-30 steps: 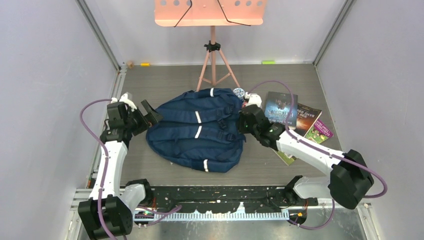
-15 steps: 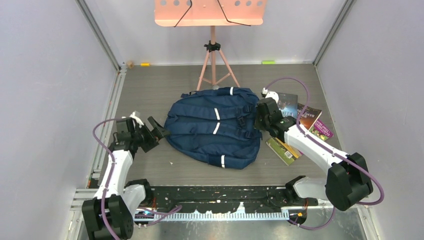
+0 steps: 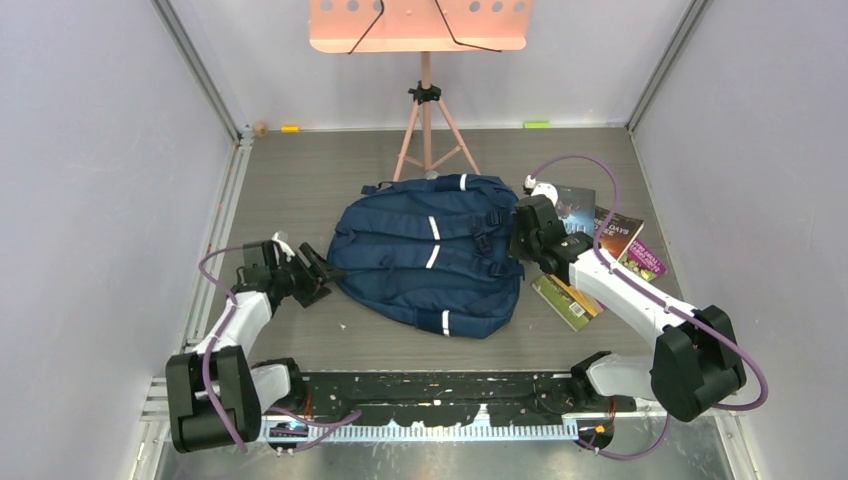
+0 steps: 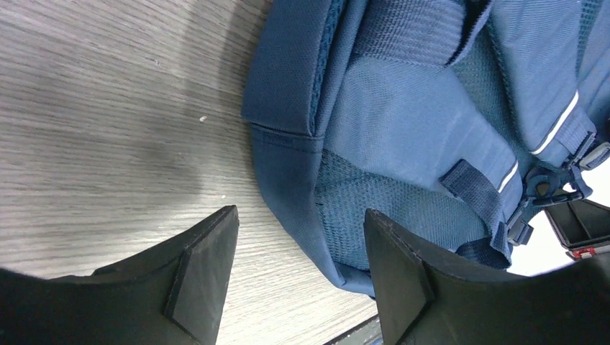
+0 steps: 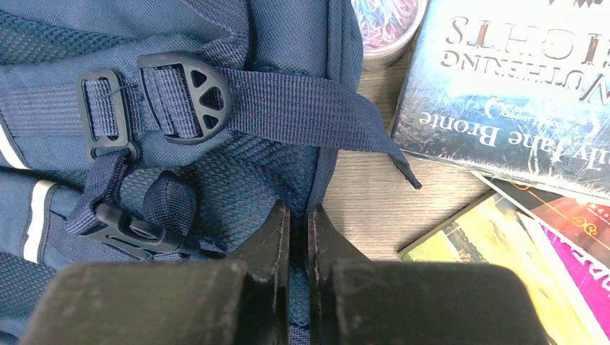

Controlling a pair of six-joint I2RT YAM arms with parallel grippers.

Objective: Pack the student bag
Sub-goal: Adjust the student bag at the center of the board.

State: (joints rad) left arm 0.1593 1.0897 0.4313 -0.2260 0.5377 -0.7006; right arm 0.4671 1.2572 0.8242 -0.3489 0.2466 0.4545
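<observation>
Limply the mesh-backed student bag (image 3: 430,255) lies on woodgrain table (image 4: 93,108); right gripper (image 5: 298,208) pinches its edge; left gripper (image 4: 301,214) gapes, empty.

Navy student bag (image 3: 425,255), flat at table (image 3: 300,170) ctr, strap side up, white stripes.

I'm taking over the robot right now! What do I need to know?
Left gripper: open, low at the left edge of the navy blue fabric backpack with white stripes, holding nothing.
Right gripper: shut, seemingly pinching fabric at the backpack's right edge.
Backpack: lies flat, straps up, in the middle of the grey table. The stack of paperback books and a round tub of colourful bands lie right of it, outside.
Done: nothing visibly packed.
Left: open the backpack, probably load the books and tub, close it.
</observation>
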